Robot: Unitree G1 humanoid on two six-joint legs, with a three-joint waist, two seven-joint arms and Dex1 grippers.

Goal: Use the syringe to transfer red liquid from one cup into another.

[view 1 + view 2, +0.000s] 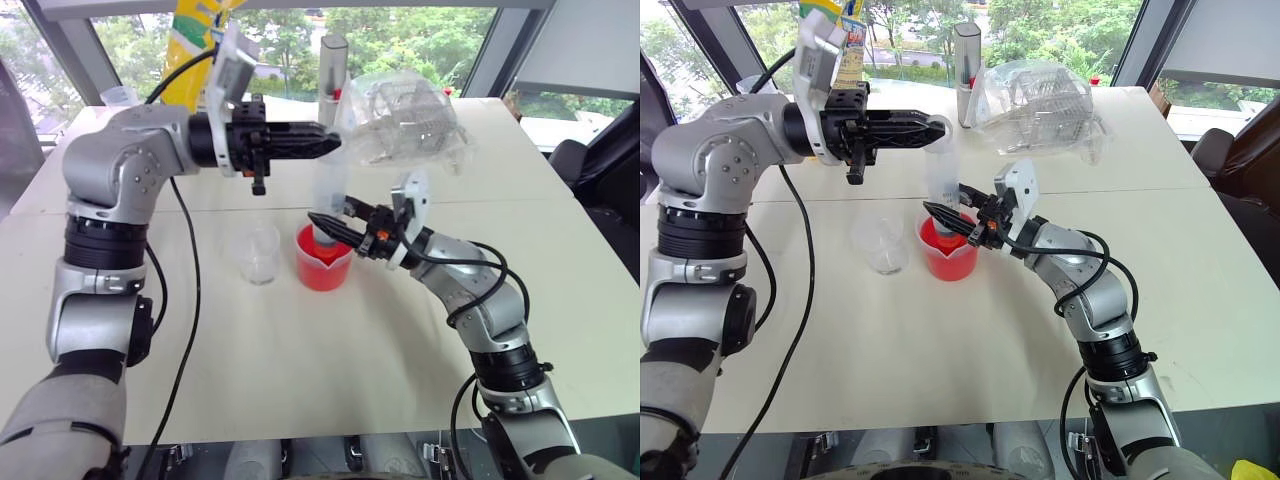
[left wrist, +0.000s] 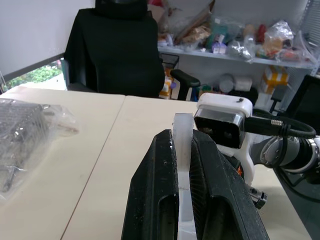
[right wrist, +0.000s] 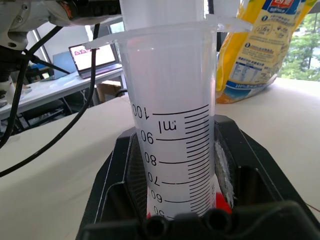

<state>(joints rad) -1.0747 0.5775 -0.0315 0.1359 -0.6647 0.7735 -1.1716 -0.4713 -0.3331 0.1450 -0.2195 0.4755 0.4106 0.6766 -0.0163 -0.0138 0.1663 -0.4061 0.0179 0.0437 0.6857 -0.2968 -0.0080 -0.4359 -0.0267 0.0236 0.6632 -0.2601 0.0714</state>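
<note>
The right end effector (image 1: 945, 217) grips the lower barrel of the syringe (image 1: 328, 190), its two black fingers (image 3: 240, 165) pressed against the graduated wall, holding the syringe upright with its tip down inside the beaker (image 1: 321, 262) of red liquid (image 1: 946, 252). The left end effector (image 1: 322, 143), reaching level across from the robot's left, is clenched on the white plunger top (image 2: 182, 145) above the barrel, a two-handed hold that appears meant to steady the barrel while the plunger is drawn up; the upper barrel reads clear, so the draw looks barely begun, if at all. The empty cup (image 1: 260, 254) that is to receive the liquid stands just beside the beaker, on the robot's left of it, near enough that the loaded syringe would need only a short swing across. Both vessels sit near the middle of the pale surface (image 1: 330, 370), a wide tabletop with a seam running across it. Farther back lie a crumpled clear plastic bag (image 1: 405, 118), a tall silver cylinder (image 1: 967, 60) and a yellow packet (image 3: 262, 45). Beyond stand large windows onto green trees, with a black office chair (image 2: 112, 47) and cluttered shelves (image 2: 235, 37) at the room's far side.
</note>
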